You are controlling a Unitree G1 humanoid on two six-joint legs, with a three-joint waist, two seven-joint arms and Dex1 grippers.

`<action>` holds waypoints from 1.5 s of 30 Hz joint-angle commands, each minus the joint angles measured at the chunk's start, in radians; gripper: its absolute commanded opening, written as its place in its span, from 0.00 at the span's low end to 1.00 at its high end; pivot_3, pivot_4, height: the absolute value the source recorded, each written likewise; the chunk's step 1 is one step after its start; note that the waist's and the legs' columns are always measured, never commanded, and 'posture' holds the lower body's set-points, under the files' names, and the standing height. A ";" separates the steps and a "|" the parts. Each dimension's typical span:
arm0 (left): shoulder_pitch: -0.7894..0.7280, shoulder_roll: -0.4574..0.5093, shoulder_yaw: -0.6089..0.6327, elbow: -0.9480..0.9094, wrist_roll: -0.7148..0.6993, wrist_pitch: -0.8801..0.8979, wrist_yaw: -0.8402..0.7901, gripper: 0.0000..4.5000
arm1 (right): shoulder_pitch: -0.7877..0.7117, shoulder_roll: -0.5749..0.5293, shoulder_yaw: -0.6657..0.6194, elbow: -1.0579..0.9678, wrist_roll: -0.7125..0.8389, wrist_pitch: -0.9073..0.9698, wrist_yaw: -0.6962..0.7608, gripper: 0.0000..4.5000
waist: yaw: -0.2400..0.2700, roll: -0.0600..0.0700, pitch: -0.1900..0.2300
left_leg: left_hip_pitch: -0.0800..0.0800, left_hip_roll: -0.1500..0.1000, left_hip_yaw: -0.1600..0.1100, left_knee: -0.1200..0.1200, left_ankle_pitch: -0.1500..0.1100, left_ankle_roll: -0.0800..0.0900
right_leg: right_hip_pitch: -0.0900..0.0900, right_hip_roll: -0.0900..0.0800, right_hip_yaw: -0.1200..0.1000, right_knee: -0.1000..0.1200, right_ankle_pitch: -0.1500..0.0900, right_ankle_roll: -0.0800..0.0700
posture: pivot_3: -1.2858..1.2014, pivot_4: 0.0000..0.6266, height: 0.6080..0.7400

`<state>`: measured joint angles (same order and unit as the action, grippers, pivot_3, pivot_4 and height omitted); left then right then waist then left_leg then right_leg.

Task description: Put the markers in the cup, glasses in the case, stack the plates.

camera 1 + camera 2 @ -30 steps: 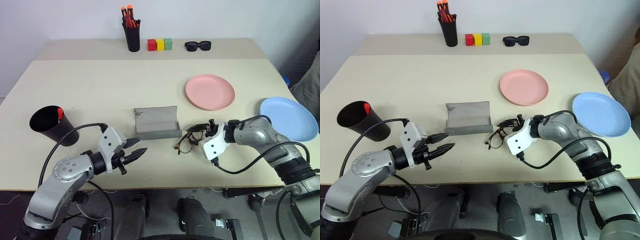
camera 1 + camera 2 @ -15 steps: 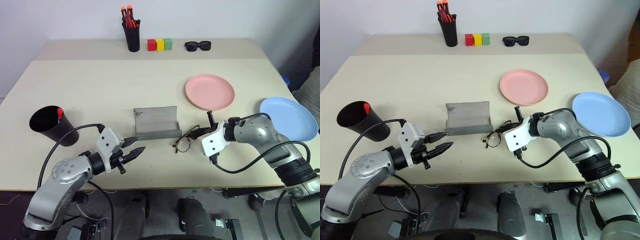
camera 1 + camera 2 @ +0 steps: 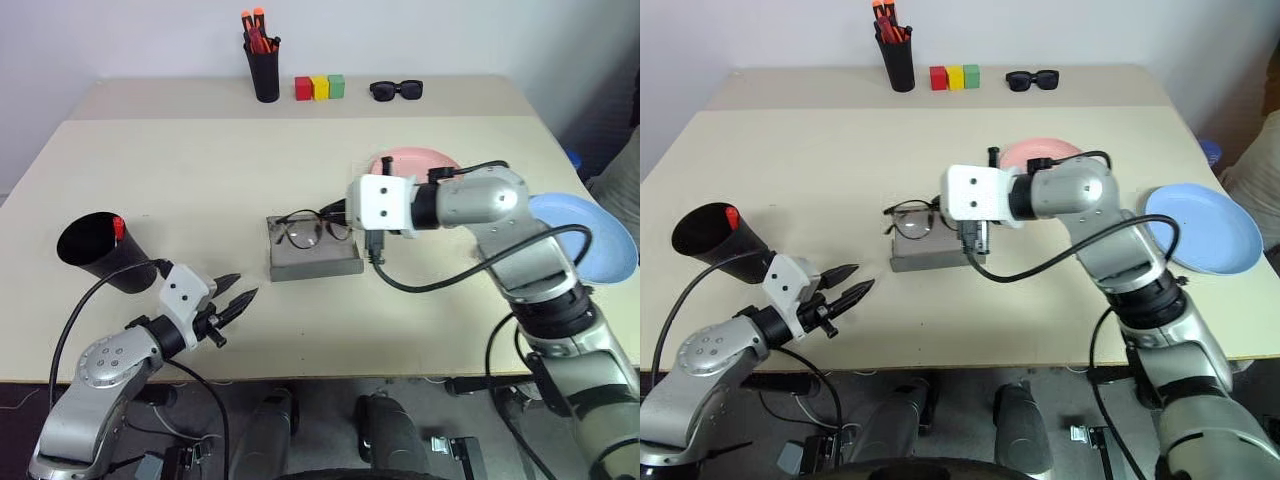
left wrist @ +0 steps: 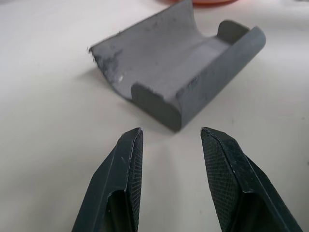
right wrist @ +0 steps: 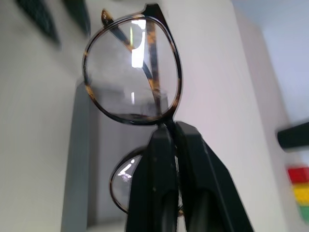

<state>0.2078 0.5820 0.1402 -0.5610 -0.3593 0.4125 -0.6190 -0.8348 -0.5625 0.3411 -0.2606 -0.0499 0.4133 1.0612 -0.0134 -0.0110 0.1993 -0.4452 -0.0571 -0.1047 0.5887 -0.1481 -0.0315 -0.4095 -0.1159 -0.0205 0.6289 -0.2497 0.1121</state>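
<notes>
A plain indoor test space, like a lab or office room: two beige tables [image 3: 200, 170] pushed together against a bare white wall [image 3: 120, 40]. At the far edge sit a black pen pot [image 3: 265, 72], three coloured blocks [image 3: 320, 88] and sunglasses [image 3: 396, 91].

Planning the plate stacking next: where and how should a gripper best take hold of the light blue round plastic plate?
Probably by the raised rim of the light blue round plastic plate, coming in low from the table's right edge. The plate is shallow and lies flat, so only its thin lip offers opposing faces, and that side seems to jut past the table's edge.
</notes>
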 commanded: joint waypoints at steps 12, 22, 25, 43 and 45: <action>0.114 -0.002 0.102 -0.030 -0.037 -0.113 -0.054 0.42 | -0.012 0.105 0.163 0.190 -0.188 0.093 -0.144 0.01 | 0.001 0.000 0.000 | 0.000 0.000 0.001 -0.001 0.000 0.000 | -0.001 0.002 0.000 0.000 0.000 0.000 | 0.52 0.24 1.00; 0.070 0.003 0.085 -0.030 -0.035 -0.084 -0.045 0.42 | 0.024 0.065 0.174 0.133 -0.203 0.138 -0.096 0.01 | -0.003 0.000 0.000 | 0.000 0.001 0.002 -0.002 0.000 0.000 | -0.001 0.003 0.001 0.001 0.000 0.000 | 0.52 0.24 1.00; 0.049 0.003 0.076 -0.032 -0.034 -0.071 -0.038 0.42 | 0.023 0.087 0.166 0.142 -0.196 0.153 -0.101 0.07 | -0.002 0.000 0.000 | 0.000 0.001 0.002 -0.002 0.000 0.000 | -0.001 0.003 0.001 0.001 0.000 0.000 | 0.52 0.24 1.00; 0.006 0.000 0.073 -0.069 -0.042 -0.004 -0.013 0.42 | 0.031 0.106 0.111 0.123 -0.170 0.111 -0.140 0.78 | -0.002 0.000 0.000 | 0.000 0.001 0.002 -0.002 0.000 0.000 | -0.001 0.003 0.001 0.001 0.000 0.000 | 0.52 0.24 1.00; 0.002 0.001 0.073 -0.063 -0.041 -0.006 -0.017 0.42 | 0.038 0.112 0.120 0.128 -0.177 0.102 -0.151 0.78 | -0.002 0.000 0.000 | 0.000 0.001 0.002 -0.002 0.000 0.000 | -0.001 0.003 0.001 0.001 0.000 0.000 | 0.52 0.24 1.00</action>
<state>0.2191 0.5787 0.2110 -0.5955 -0.3844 0.4095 -0.6352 -0.7957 -0.4557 0.4632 -0.1047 -0.2187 0.5353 0.9259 -0.0151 -0.0105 0.1994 -0.4448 -0.0563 -0.1028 0.5866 -0.1480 -0.0316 -0.4108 -0.1129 -0.0199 0.6298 -0.2495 0.1119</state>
